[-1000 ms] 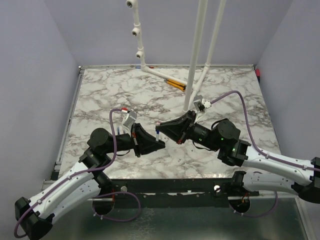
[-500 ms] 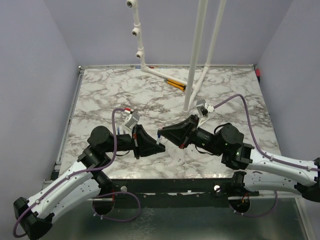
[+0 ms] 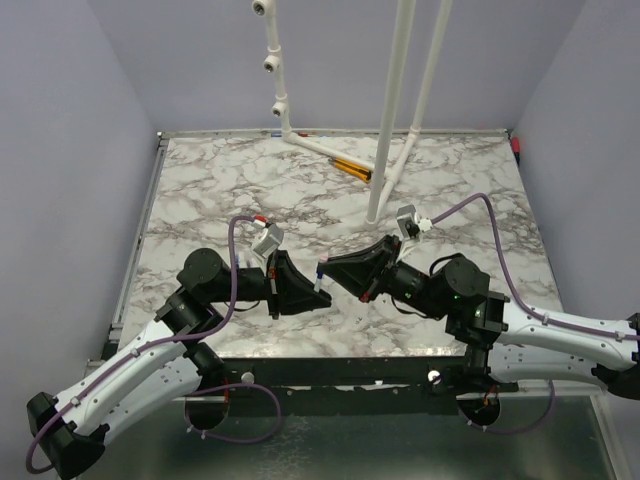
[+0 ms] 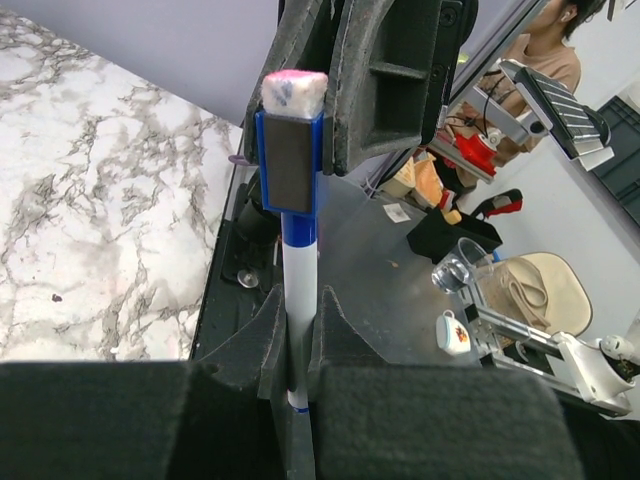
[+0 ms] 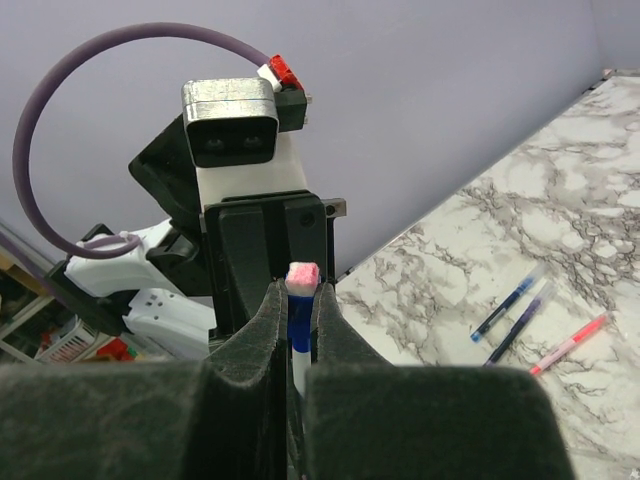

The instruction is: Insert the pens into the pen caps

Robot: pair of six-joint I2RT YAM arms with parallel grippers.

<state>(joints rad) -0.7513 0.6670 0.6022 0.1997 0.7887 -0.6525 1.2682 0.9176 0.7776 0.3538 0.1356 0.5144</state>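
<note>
Pen meets cap above the table [image 3: 250,190].
The left gripper [image 4: 298,298] pinches the blue pen [image 4: 297,250]; the right gripper [image 5: 298,295] pinches the blue cap [image 4: 290,165] at its tip, plainest from the left wrist. Only the right wrist shows three pens [image 5: 525,318] lying on the marble.

Overhead looks down; both close wrist views share the pen [image 4: 298,300].

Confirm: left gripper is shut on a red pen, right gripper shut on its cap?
No, the pen in the left gripper is blue, not red; the left wrist view shows it. The right gripper is shut on its cap.
</note>
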